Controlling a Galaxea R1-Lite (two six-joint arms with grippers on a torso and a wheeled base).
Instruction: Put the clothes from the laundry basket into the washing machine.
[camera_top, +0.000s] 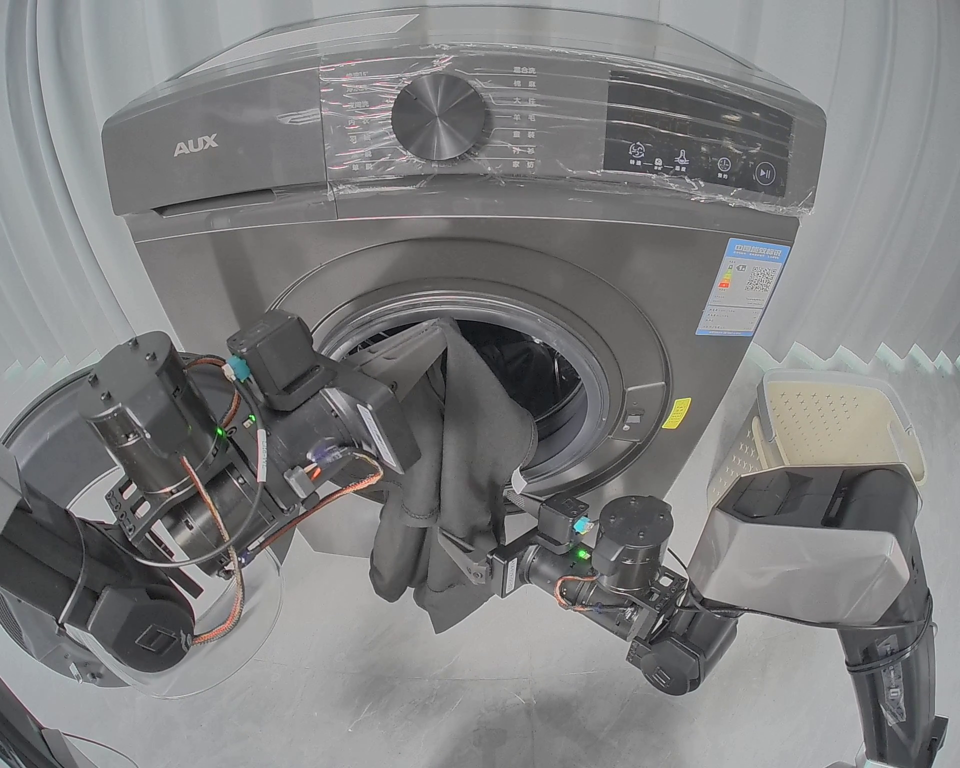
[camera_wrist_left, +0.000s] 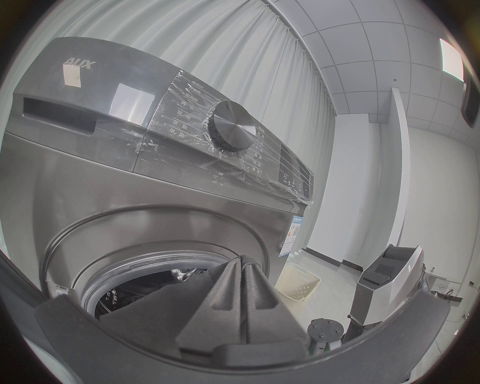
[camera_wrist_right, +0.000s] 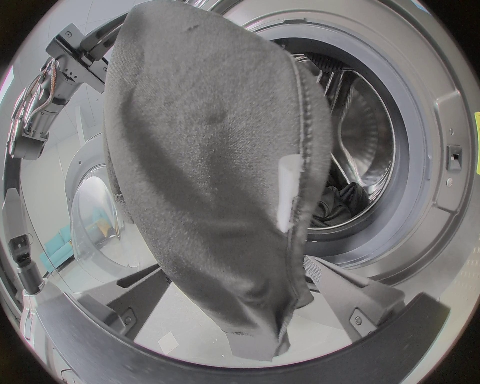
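The grey front-loading washing machine (camera_top: 460, 240) stands with its round door (camera_top: 40, 435) swung open on the robot's left. The left tool (camera_top: 430, 342) is at the upper left edge of the opening. In the left wrist view its two fingers (camera_wrist_left: 265, 305) are pressed together, with a fold of cloth pinched at their tips. It is clenched on the top of a dark grey garment (camera_top: 470, 440).

The garment hangs from that grip down across the left part of the opening. Its lower end dangles below the rim in front of the machine and clear of the floor (camera_top: 400, 690).

The right tool (camera_top: 462, 558) sits low at the garment's lower part. It is released, its fingers (camera_wrist_right: 357, 300) spread wide, and the cloth hangs down between them.

Inside the drum (camera_wrist_right: 370, 130) a heap of dark clothes (camera_wrist_right: 340, 202) lies at the bottom.

The cream perforated laundry basket (camera_top: 830, 420) stands on the floor to the machine's right, just behind the right arm. I cannot tell what it holds.
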